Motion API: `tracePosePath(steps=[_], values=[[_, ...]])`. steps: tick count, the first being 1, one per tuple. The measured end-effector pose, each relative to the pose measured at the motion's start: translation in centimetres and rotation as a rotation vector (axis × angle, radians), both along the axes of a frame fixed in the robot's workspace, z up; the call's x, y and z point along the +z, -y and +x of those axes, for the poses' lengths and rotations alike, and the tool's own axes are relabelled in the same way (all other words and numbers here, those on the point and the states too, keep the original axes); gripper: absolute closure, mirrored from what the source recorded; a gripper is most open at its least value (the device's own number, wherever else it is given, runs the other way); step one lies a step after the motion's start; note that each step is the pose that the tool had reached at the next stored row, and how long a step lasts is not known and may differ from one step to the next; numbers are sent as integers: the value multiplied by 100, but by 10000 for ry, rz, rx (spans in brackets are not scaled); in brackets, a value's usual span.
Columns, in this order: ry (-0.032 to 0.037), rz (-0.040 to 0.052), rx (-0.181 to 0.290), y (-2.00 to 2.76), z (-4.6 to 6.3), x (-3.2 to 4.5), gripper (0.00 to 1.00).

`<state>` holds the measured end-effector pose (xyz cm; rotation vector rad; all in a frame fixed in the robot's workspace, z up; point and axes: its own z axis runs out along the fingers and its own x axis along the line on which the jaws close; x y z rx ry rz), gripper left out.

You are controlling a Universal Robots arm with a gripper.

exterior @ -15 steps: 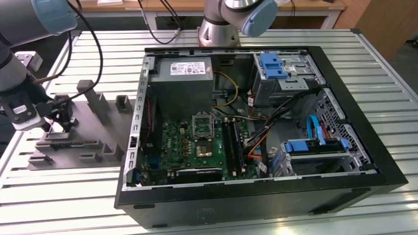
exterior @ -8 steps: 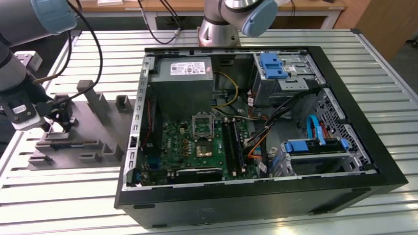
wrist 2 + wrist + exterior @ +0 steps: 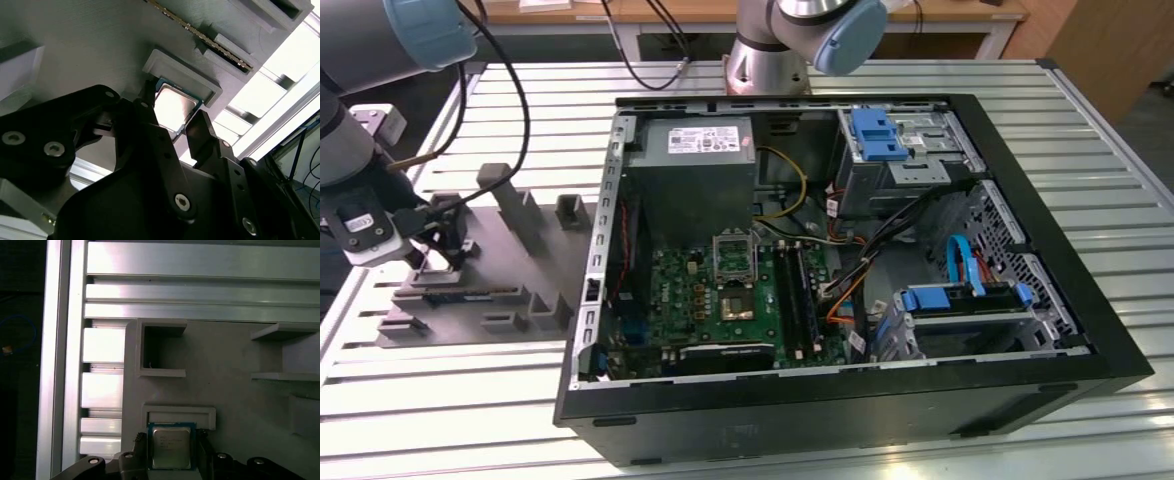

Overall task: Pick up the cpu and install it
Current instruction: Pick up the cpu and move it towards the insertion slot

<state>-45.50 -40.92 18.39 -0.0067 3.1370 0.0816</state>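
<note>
The cpu (image 3: 171, 446), a small square chip with a silver-grey metal top, sits against a raised pale bracket (image 3: 179, 414) on the grey moulded tray (image 3: 480, 295). In the second wrist view the cpu (image 3: 173, 106) lies between two black fingers (image 3: 144, 107). My gripper (image 3: 171, 452) straddles it, with a finger beside each of two opposite edges, but it is still closing and not yet shut on the chip. In the exterior view my gripper (image 3: 443, 252) hangs low over the tray at the exterior view's left, well away from the open computer case (image 3: 1067, 330). The green motherboard (image 3: 700, 295) with its socket (image 3: 734, 262) lies inside the case.
Upright grey blocks (image 3: 520, 210) rise from the tray close to my gripper. A memory stick (image 3: 210, 40) lies in a tray slot near the chip. A second arm's base (image 3: 767, 60) stands behind the case. Cables and blue drive brackets (image 3: 878, 135) crowd the case's far side. The slatted aluminium table (image 3: 1121, 200) carries everything.
</note>
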Motion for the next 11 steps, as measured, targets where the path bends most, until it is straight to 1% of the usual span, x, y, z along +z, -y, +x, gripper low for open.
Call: tracePosePath(steps=[1,2,6,11], values=[[3,-1,0,0,0,-1,47],[6,-4,0,0,0,-3,53],[7,-24,-1,0,0,-6,53],[8,-27,0,0,0,-7,53]])
